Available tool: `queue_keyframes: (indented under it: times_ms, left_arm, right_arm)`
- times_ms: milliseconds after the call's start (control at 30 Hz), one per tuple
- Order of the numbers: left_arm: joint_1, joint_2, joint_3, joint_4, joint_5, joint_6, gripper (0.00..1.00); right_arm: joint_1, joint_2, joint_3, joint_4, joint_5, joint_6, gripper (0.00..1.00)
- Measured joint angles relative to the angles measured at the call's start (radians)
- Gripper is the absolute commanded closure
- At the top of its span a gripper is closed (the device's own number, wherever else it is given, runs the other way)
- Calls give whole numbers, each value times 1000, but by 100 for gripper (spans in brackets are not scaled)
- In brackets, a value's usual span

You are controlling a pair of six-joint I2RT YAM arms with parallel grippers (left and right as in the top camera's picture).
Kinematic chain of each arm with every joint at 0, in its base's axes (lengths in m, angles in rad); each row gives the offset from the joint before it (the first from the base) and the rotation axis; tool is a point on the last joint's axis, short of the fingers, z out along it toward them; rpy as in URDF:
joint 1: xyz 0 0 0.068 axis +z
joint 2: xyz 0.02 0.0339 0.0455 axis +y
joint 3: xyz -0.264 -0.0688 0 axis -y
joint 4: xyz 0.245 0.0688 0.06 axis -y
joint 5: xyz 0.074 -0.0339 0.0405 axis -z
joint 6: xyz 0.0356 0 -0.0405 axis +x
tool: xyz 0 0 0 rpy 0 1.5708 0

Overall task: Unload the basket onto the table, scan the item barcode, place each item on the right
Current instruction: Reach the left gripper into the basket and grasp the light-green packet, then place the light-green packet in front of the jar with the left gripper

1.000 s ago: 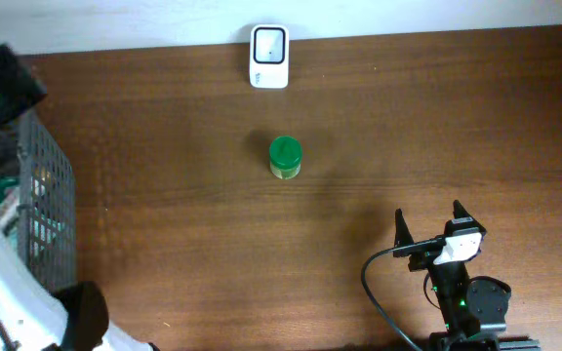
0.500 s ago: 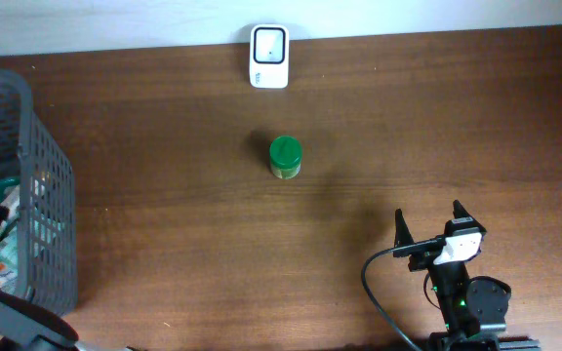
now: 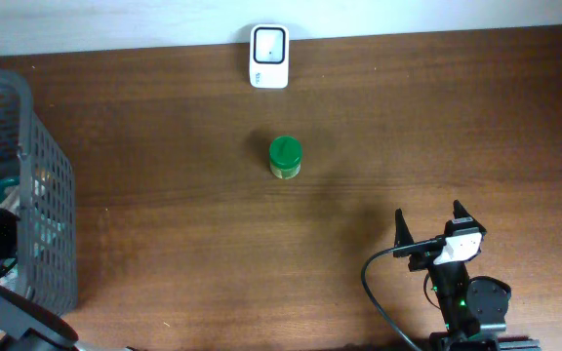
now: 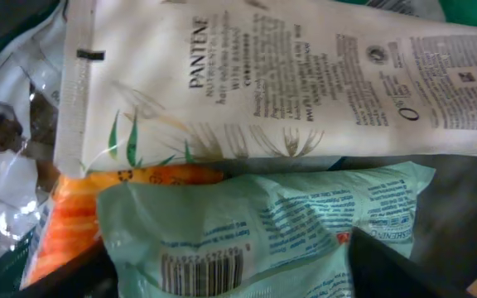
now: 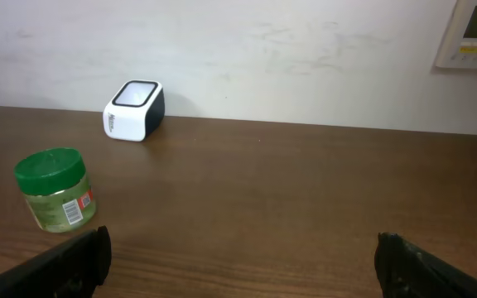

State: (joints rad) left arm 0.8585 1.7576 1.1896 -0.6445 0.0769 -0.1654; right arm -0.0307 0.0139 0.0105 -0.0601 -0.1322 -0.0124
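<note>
Overhead cam sits straight above the table (image 3: 164, 146) looking down, far enough back that much of the wood top fits, with the wall (image 3: 408, 15) along the top edge. The right wrist cam is low and faces across the tabletop toward that wall, with the right gripper (image 5: 243, 269) poking in at both bottom corners. It shares the green-lidded jar (image 3: 284, 156) and white scanner (image 3: 268, 57) with the overhead. The left wrist cam is jammed right up against some packets (image 4: 247, 223). Overhead has the grey basket (image 3: 27, 195) at its left edge.
</note>
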Motion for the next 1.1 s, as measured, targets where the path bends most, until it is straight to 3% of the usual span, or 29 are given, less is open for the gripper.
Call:
queue_keyframes:
  times_ms: [167,233,300,533,600,733,867,967,1100]
  left_arm:
    - [0,0,-9,14,2,18,44]
    - [0,-1,-50,62,2,16,85]
    - [0,-6,-60,75,13,17,99]
    - [0,-78,-63,53,93,16,100]
    - [0,-211,-47,50,155,-8,100]
    - [-1,-638,-13,58,233,-105,100]
    - [-12,-818,-10,110,397,-162,100]
    - [-197,-810,-8,56,481,-172,100]
    - [-565,-642,-2,-24,354,-144,100]
  right_arm:
    - [0,0,0,0,0,0,2]
    - [0,0,0,0,0,0,2]
    - [0,0,0,0,0,0,2]
    - [0,0,0,0,0,0,2]
    - [0,0,0,0,0,0,2]
    - [0,0,0,0,0,0,2]
    - [0,0,0,0,0,0,2]
    - [0,0,0,0,0,0,2]
    - [0,1,0,0,0,0,2]
